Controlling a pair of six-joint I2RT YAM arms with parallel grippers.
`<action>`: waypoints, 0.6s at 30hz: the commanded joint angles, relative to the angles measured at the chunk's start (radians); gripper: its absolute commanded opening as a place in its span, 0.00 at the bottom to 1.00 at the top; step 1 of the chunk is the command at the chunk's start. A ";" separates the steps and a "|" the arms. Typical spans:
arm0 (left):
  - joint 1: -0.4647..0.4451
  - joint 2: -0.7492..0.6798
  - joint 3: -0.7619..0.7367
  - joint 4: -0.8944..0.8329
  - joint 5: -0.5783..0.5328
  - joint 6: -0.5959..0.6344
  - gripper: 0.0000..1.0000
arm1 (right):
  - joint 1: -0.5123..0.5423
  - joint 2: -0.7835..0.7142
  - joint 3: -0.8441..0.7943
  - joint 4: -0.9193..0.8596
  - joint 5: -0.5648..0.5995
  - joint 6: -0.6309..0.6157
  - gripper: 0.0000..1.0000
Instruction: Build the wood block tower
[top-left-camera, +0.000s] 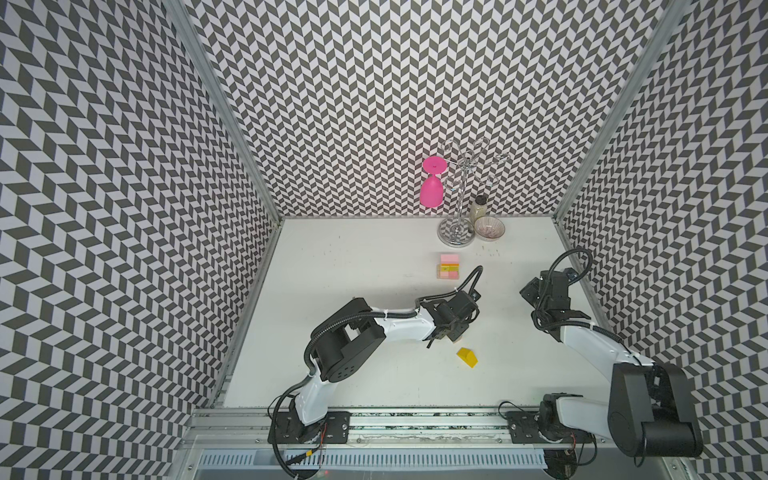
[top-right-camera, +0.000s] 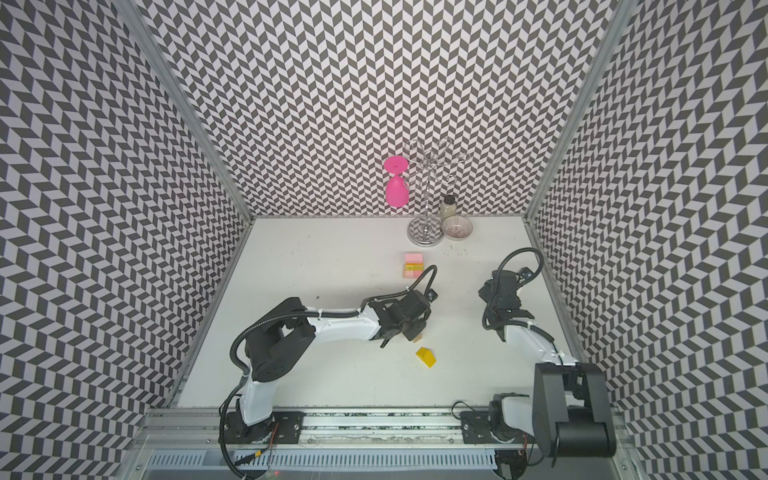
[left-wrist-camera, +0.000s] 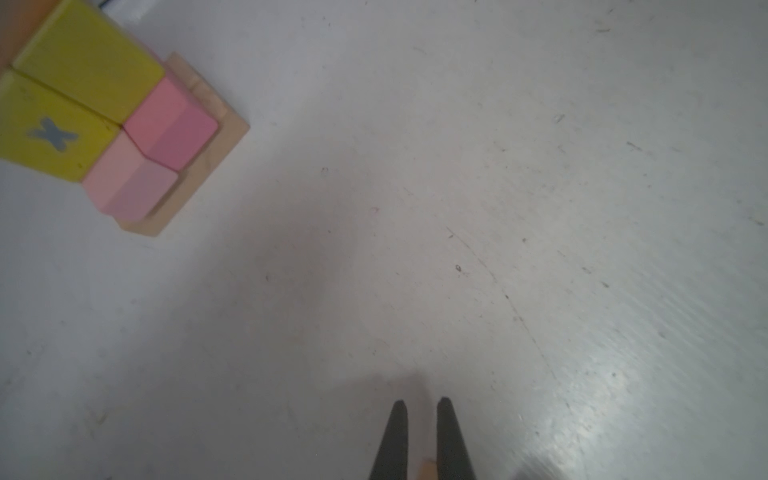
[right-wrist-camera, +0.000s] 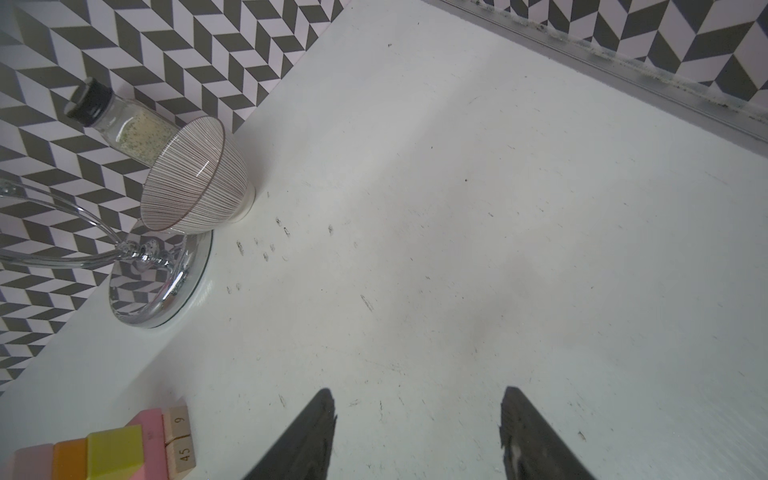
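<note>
The tower (top-left-camera: 450, 268) (top-right-camera: 413, 266) is a low stack at mid-table, with tan bars under pink, yellow and orange blocks. It also shows in the left wrist view (left-wrist-camera: 104, 116) and the right wrist view (right-wrist-camera: 104, 449). My left gripper (top-left-camera: 455, 332) (left-wrist-camera: 422, 401) is in front of the tower and shut on a small tan wood block (left-wrist-camera: 428, 469) (top-right-camera: 417, 338). That block peeks out deep between the fingers. A yellow roof-shaped piece (top-left-camera: 467, 357) (top-right-camera: 427, 356) lies on the table just in front of that gripper. My right gripper (right-wrist-camera: 419, 390) (top-left-camera: 527, 294) is open and empty over bare table to the tower's right.
At the back right stand a chrome wire stand (top-left-camera: 456, 232) with a magenta goblet (top-left-camera: 432, 191) hanging upside down from it. A striped bowl (top-left-camera: 489, 227) and a spice bottle (top-left-camera: 479, 208) are beside them. Patterned walls close in three sides of the table.
</note>
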 joint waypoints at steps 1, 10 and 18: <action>0.007 -0.010 -0.016 -0.009 -0.034 -0.022 0.02 | -0.004 -0.004 0.016 0.030 0.003 -0.006 0.64; 0.116 -0.151 -0.231 0.050 -0.036 -0.115 0.00 | -0.005 -0.003 0.015 0.046 -0.034 -0.026 0.65; 0.219 -0.280 -0.381 0.081 -0.046 -0.210 0.05 | -0.004 -0.011 0.003 0.084 -0.106 -0.070 0.68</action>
